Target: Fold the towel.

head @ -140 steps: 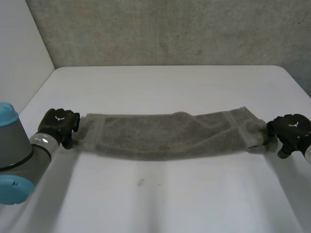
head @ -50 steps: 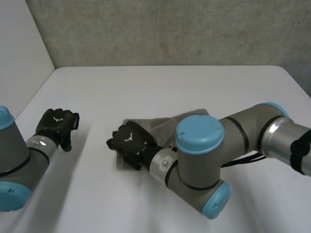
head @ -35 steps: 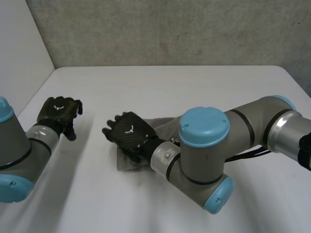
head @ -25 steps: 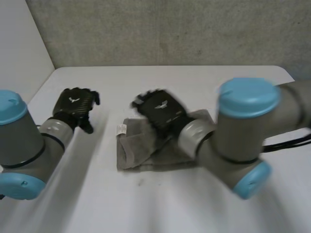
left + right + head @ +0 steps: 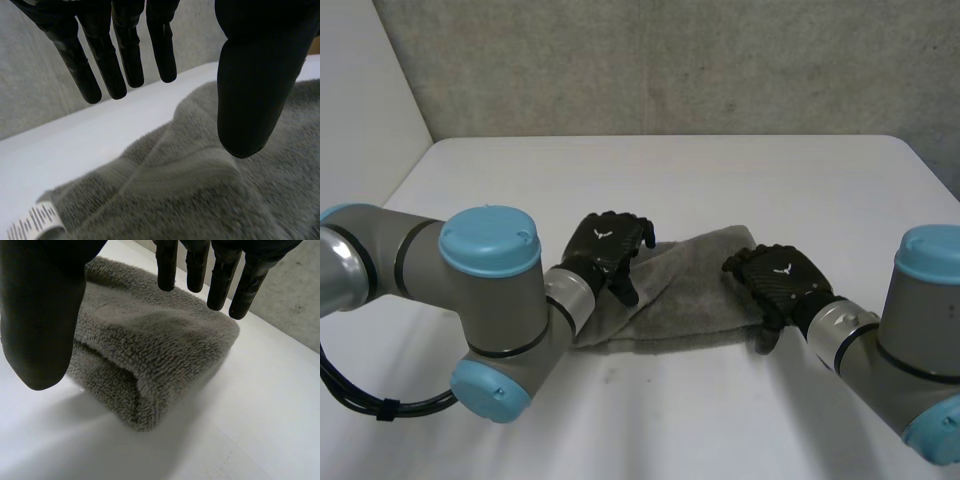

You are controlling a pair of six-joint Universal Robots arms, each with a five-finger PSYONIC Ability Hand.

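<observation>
The grey towel [image 5: 695, 278] lies folded in half in the middle of the white table [image 5: 650, 180]. My left hand [image 5: 610, 245] hovers over its left end, fingers straight and apart from the thumb, with nothing held. Beneath that left hand [image 5: 252, 90] the towel [image 5: 200, 190] shows its layered edges and a white label [image 5: 35, 224]. My right hand [image 5: 778, 280] is at the towel's right end, also open. Under the right hand [image 5: 42, 315] lies the towel's rounded fold [image 5: 150, 355], with the fingers clear above it.
The table meets a grey wall [image 5: 670, 60] at the back and a pale side wall [image 5: 360, 110] at the left. Both arms reach in low over the table's front part, the left arm's elbow [image 5: 490, 260] close to the towel.
My right hand carried the towel's right end over to the left, let it go and drew back to the new fold. My left hand moved in onto the towel's left end.
</observation>
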